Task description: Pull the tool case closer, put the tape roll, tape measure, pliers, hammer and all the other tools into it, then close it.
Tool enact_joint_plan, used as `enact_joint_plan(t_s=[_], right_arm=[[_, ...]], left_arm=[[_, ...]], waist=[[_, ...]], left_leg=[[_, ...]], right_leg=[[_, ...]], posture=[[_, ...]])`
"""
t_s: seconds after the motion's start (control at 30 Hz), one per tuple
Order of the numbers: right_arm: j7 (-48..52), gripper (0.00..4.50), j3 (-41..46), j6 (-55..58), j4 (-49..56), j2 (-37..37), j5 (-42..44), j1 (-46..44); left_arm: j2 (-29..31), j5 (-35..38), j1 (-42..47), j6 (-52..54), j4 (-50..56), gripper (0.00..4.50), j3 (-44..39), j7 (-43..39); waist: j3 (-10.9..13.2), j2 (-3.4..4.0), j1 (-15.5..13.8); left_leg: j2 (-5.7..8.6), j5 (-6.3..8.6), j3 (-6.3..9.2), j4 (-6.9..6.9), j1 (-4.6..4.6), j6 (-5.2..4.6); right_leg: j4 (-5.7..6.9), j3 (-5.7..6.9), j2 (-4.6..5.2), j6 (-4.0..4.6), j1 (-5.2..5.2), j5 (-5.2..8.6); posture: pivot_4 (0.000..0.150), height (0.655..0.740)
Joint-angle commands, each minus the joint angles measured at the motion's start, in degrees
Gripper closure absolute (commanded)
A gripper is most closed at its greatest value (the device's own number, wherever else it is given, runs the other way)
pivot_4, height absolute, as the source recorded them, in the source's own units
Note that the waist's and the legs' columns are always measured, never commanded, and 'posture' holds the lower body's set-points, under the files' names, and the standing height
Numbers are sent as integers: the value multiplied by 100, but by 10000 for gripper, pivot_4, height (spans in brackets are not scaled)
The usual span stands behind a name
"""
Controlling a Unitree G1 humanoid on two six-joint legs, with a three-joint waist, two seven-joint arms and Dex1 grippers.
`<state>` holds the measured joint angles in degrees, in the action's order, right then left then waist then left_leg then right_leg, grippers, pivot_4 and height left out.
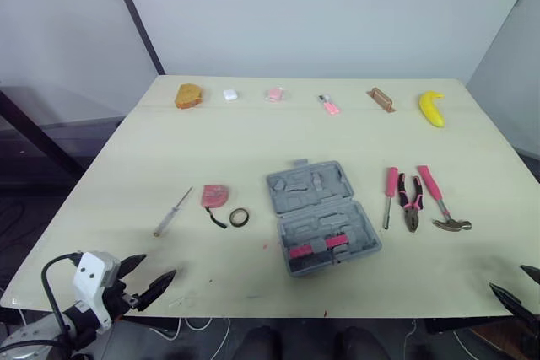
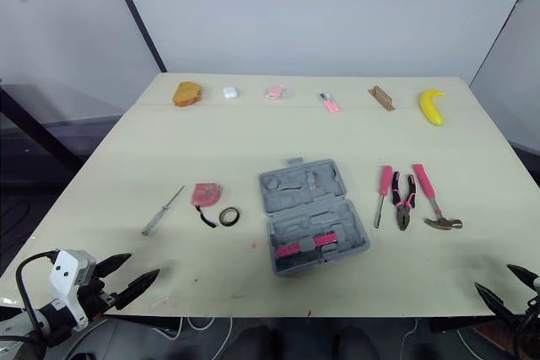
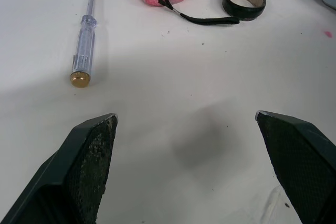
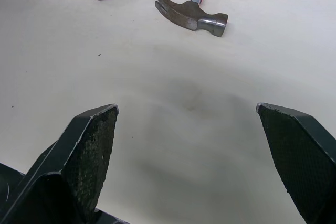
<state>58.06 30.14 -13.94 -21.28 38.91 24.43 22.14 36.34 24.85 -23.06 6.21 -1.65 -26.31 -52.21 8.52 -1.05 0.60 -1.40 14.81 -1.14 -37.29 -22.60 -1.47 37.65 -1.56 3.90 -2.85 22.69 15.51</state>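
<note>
Hanging spread apart, left fingers (image 3: 94,150) and right fingers (image 4: 89,150), the right pair partly cut off

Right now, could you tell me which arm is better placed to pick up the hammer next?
Right, most likely. The right claw is open and faces the hammer, which lies to the right of the open case. The left claw faces the screwdriver and tape roll instead.
</note>
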Motion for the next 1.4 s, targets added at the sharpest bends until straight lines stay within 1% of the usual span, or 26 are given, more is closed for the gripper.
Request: enact_joint_plan(t_s=[0.03, 0.07, 0.3, 0.7, 0.87, 0.97, 1.13, 1.2, 1.27, 1.33, 1.4], right_arm=[[16, 514, 77, -119, -5, -16, 13, 26], [22, 514, 73, -145, -25, -20, 1, 32], [46, 514, 73, -205, -62, -39, -33, 31], [31, 514, 39, -184, -17, -40, -67, -25], [-24, 514, -24, 95, 351, -43, 43, -96], [-134, 514, -94, 347, 610, -28, 46, -251], [-448, 514, -348, 842, 1004, 61, -67, -769], [-513, 514, -429, 1004, 1145, 73, -74, -885], [-627, 514, -717, 1294, 1301, 158, -276, -1174], [-762, 514, -1013, 1428, 1268, 246, -576, -1529], [-822, 514, -1350, 1696, 1220, 169, -623, -2175]], left_arm=[[-15, -13, -28, -113, 133, 0, 1, -16], [-37, -32, -10, -135, 97, 0, 21, -4], [-94, -98, 0, -255, -27, 0, 69, -35], [-78, -15, 64, -284, -153, 0, 68, -140], [-11, 66, 172, -150, -175, 0, 124, -315], [78, -85, 281, -97, -113, 0, 326, -369], [103, 54, 828, 253, 85, 0, 553, -289], [119, 57, 965, 308, 93, 0, 606, -312], [109, 59, 1219, 446, 125, 0, 729, -280], [91, 45, 1449, 569, 130, 0, 892, -305], [60, 42, 1816, 818, 82, 0, 1207, -373]], waist=[[0, 0, 0], [0, 0, 0], [0, 0, 1], [-1, 0, 2], [-1, 1, 5], [-1, 1, 8], [-1, 0, 6], [-1, 2, 1], [0, 2, 5], [-1, 2, 11], [0, 1, 26]], left_leg=[[0, 0, 0, 0, 0, 0], [0, 0, 0, -1, 0, 0], [1, 0, 0, -3, 2, 0], [1, 0, 0, -7, 4, 0], [1, 0, 0, -9, 6, 0], [1, -1, 0, -12, 8, 0], [1, -1, 0, -15, 16, 0], [2, -2, 3, -18, 17, 0], [3, -1, 5, -18, 15, 0], [4, -2, 4, -19, 12, 0], [5, -2, 3, -21, 14, 0]], right_leg=[[0, 0, -5, 0, 0, 0], [1, -1, -18, 0, 0, 0], [6, -1, -22, 0, 0, 0], [11, -2, -25, -1, -1, 0], [14, -3, -26, -1, -2, 0], [20, -4, -27, -4, -2, -2], [24, -5, -29, -3, -12, -1], [28, -4, -31, -24, -13, -14], [26, -2, -32, -25, -13, -15], [27, -2, -33, -26, -11, -15], [29, -3, -34, -29, -12, -17]], posture=[[1500, 7400], [1500, 7400], [1500, 7400], [1500, 7400], [1500, 7400], [1500, 7400], [1500, 7400], [1500, 7400], [1500, 7400], [1500, 7400], [1500, 7400]])
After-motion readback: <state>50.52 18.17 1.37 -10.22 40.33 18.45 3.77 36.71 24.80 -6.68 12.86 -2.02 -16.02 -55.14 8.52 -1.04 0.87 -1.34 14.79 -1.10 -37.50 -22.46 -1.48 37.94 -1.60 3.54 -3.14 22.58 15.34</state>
